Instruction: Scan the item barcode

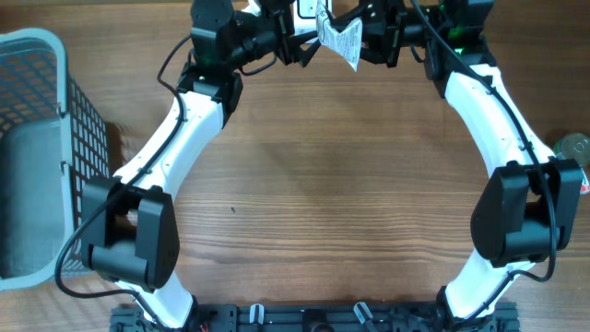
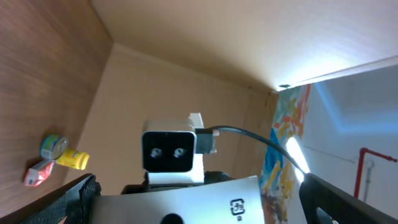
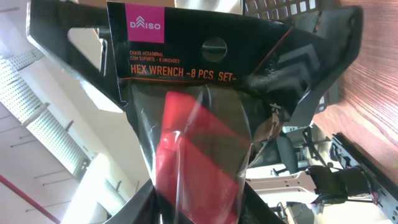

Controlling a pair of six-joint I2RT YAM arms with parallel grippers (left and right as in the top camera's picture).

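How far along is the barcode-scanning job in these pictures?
Done: the hex wrench pack is off the table, clamped in the right gripper. In hand: it is held up near the white scanner, with the left gripper open beside it. Left: nothing shows a scan has registered, and the pack is not yet put down.

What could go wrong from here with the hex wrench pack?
1. The right gripper holds the glossy hex wrench set aloft; it could slip or twist.
2. The open left gripper straddles the set closely; the arms might clash.
3. No barcode shows on its white back in the left wrist view, so the scanner may miss it.
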